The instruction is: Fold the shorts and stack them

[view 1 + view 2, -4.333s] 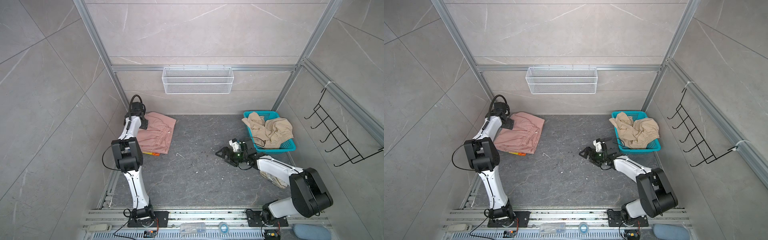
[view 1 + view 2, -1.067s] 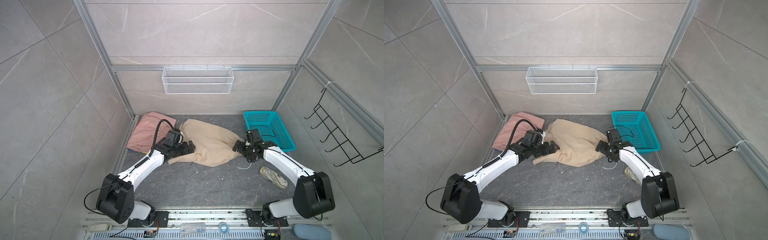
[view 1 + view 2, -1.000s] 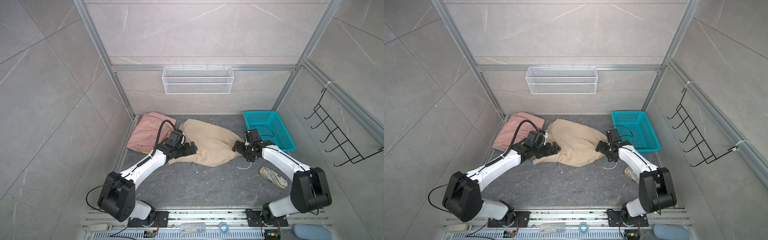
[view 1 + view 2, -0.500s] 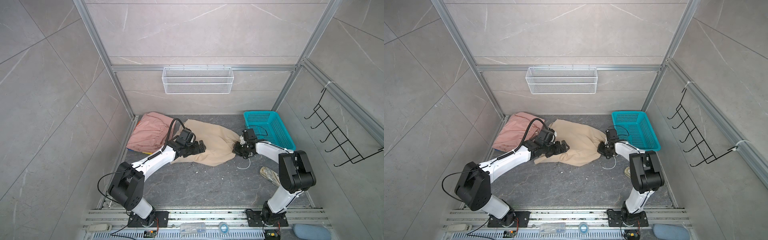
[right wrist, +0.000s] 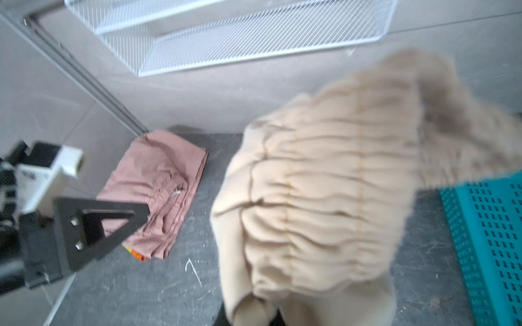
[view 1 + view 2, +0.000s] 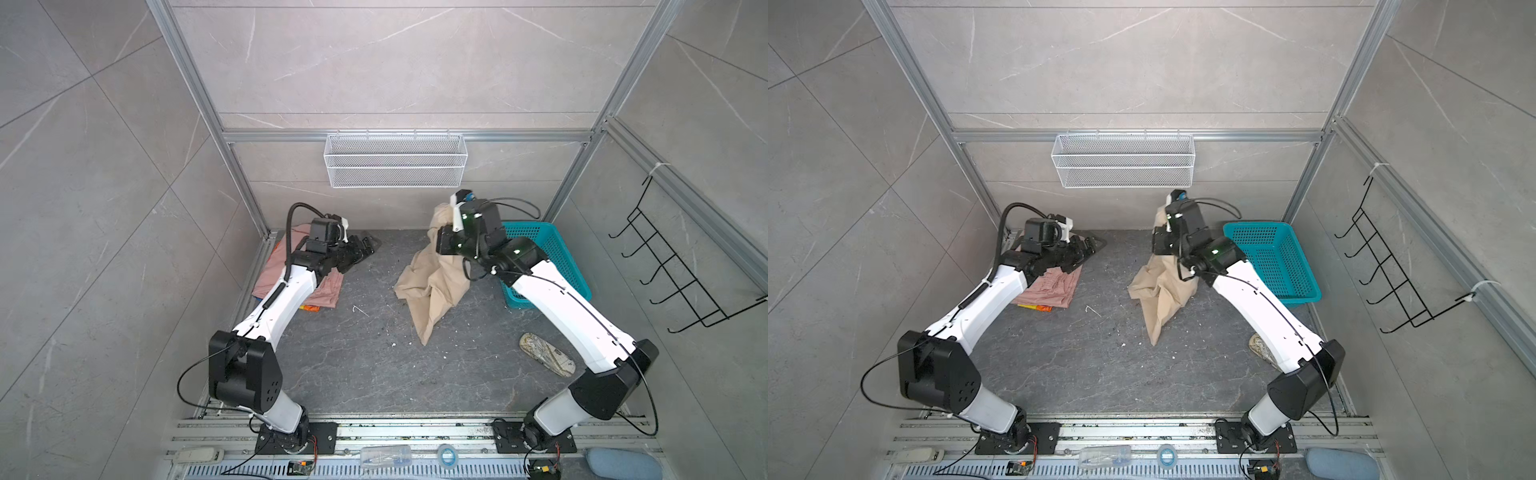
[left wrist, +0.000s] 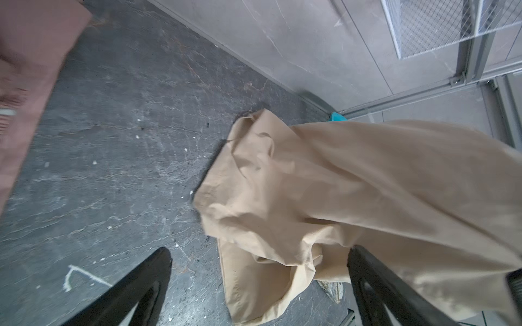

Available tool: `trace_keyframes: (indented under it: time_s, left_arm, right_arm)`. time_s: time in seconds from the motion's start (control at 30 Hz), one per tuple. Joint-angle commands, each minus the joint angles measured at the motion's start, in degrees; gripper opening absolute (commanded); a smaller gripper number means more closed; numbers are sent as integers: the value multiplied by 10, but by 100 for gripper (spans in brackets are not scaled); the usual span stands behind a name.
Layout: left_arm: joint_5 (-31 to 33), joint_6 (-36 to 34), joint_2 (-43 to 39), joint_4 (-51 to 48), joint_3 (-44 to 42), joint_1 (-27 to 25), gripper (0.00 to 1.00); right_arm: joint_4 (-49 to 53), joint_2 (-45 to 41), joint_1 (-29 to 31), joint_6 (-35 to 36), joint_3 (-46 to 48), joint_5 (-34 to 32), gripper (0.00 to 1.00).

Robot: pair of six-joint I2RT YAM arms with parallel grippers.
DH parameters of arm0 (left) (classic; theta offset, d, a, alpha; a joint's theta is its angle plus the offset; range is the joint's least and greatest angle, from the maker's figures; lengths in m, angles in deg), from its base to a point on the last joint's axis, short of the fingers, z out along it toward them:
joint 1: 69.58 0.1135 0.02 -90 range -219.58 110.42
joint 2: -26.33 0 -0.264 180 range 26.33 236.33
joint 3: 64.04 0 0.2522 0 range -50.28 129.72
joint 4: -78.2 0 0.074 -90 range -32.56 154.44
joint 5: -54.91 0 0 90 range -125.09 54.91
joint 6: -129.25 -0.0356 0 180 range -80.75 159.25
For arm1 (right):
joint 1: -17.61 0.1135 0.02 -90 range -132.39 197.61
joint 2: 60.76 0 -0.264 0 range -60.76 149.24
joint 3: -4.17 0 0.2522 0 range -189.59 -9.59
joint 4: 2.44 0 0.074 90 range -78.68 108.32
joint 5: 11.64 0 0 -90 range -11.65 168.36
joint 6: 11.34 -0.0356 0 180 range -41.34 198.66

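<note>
In a top view we see the pink shorts [image 6: 328, 291] folded beside the open left gripper [image 6: 365, 246], a bright pair [image 6: 309, 308] under them. The right gripper [image 6: 443, 237] pinches the beige shorts [image 6: 432, 286], hanging from it, not folded yet. The left wrist view shows its fingers [image 7: 161, 262] empty; the right wrist view shows the bunched waistband [image 5: 324, 197].

Teal perforated basket [image 6: 552, 257] on floor, far right corner, beside the right wall frame. White wire mesh shelf [image 6: 395, 162] mounted on back wall, above floor level. Black wire hook rack [image 6: 719, 316] on right wall. Flat mottled oval object [image 6: 546, 351] lies on dark stone floor [image 6: 365, 374], front right; white crumbs scattered mid-floor. Tape ring [image 6: 445, 454] on front rail.
</note>
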Motion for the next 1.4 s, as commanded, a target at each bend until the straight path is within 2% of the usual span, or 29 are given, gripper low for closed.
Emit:
trace_keyframes:
  time_s: [0.0, 0.1, 0.23, 0.3, 0.4, 0.5, 0.57, 0.73, 0.9, 1.0, 1.07, 1.13, 1.2, 1.3, 1.37]
  left_arm:
    - [-37, 0, -54, -4, -40, 35, 100]
    - [-42, -21, -65, -31, -56, 45, 100]
    - [-49, -41, -65, -54, -68, 44, 100]
    - [-51, -42, -66, -53, -81, 44, 100]
    - [-52, -33, -64, -41, -106, 41, 100]
    - [-57, -14, -57, -12, -131, 24, 100]
    - [-58, 2, -44, 7, -139, 4, 100]
    - [-83, 51, -3, 56, -138, -41, 100]
    - [-85, 56, 17, 51, -125, -57, 100]
    - [-81, 48, 21, 39, -123, -57, 100]
    - [-79, 46, 25, 34, -122, -57, 100]
    - [-79, 46, 31, 35, -119, -57, 100]
    - [-79, 46, 41, 37, -113, -57, 100]
    - [-79, 48, 55, 38, -100, -58, 100]
    - [-80, 51, 64, 41, -92, -56, 100]
  right_arm:
    - [69, 89, 35, -21, 59, -11, 21]
    - [61, 117, 66, -34, 72, 42, 49]
    - [48, 86, 64, -35, 102, 61, 75]
    - [58, 54, 42, -29, 111, 57, 87]
    - [70, 14, -18, -18, 130, 52, 99]
    - [70, 16, -88, -12, 138, 83, 99]
    - [71, 44, -114, -4, 129, 99, 99]
    - [64, 149, -150, 7, 82, 125, 99]
    - [84, 258, -166, 15, 5, 150, 99]
    - [77, 287, -167, 19, -4, 185, 92]
    - [65, 291, -166, 23, 5, 207, 82]
    - [57, 289, -167, 27, 15, 224, 64]
    - [49, 278, -166, 31, 29, 234, 40]
    - [44, 252, -166, 37, 50, 244, 16]
    - [31, 221, -166, 38, 75, 247, 5]
